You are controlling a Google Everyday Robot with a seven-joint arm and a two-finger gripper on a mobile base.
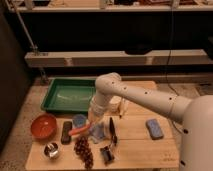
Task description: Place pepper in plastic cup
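Pale wooden bench [135, 150] first, green plastic tray [67, 95] at its back. White arm [145, 97] reaches down, gripper [96, 131] low, jaws clamped on the long orange-red pepper [79, 131], just beside the small blue plastic cup [79, 120].

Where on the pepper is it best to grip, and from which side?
Probably across its thin middle, from above: the pepper is long, narrow and nearly level, just in front of the cup. The gripper is at its right end as seen.
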